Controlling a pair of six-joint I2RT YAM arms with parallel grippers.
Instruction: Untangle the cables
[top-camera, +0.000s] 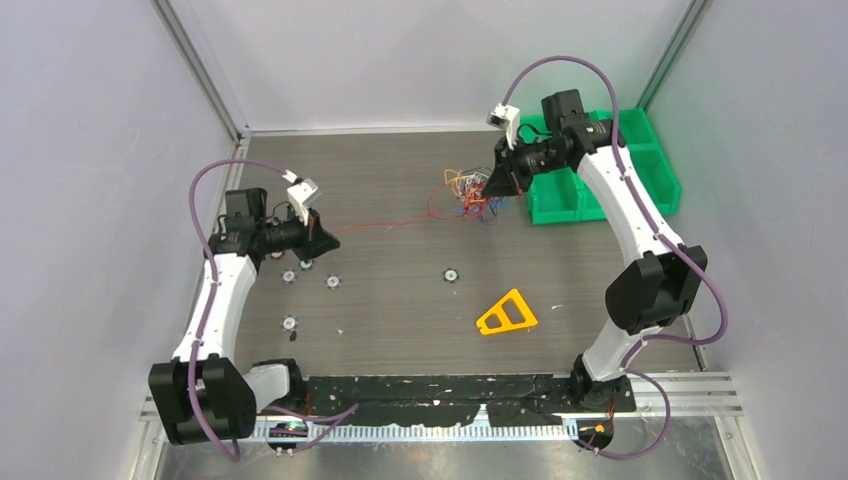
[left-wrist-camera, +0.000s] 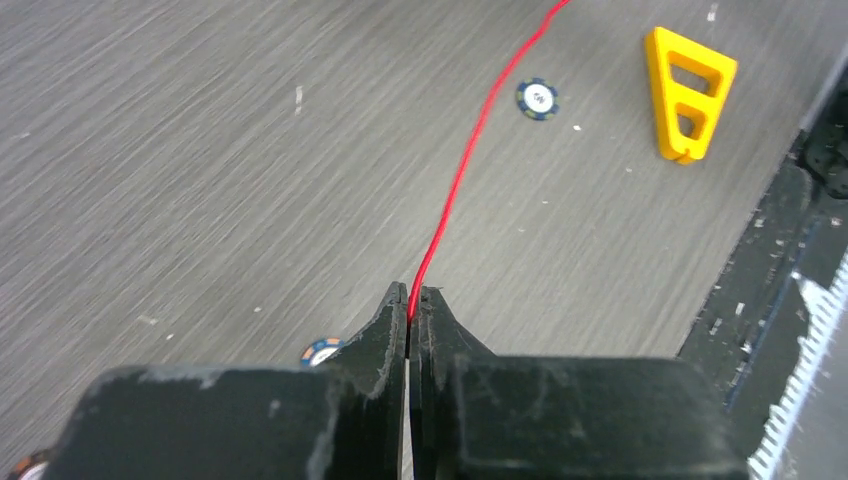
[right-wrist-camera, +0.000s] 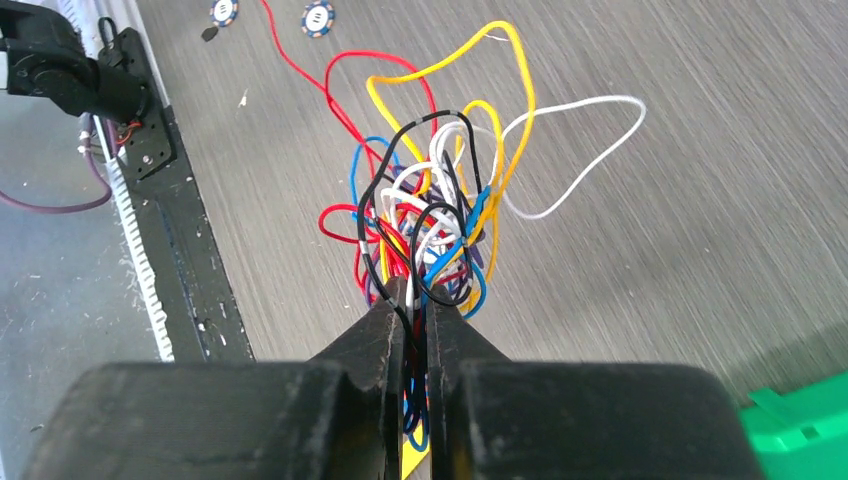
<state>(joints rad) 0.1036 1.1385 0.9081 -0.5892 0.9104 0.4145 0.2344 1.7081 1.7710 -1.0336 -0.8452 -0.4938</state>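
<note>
– Cables (right-wrist-camera: 430, 225) first: who grips them?
– Right gripper (right-wrist-camera: 416, 300), jaws clenched on the tangled bunch, upper centre of the overhead view, just left of the green bin (top-camera: 640, 170).
– And the left gripper (left-wrist-camera: 411, 302)?
– Pinched tight on one red wire (left-wrist-camera: 470, 150), which runs nearly straight from the fingertips to the tangle, passing a poker chip (left-wrist-camera: 538, 98) and a yellow triangle (left-wrist-camera: 688, 95).

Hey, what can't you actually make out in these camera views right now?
Left wrist view: red cable end, hidden inside the shut left gripper.
Right wrist view: which wires of the tangle the right gripper pinches; its fingers cover them.
Top view: single wires in the tangle, too small; inside the green bins, partly behind the right arm.
</note>
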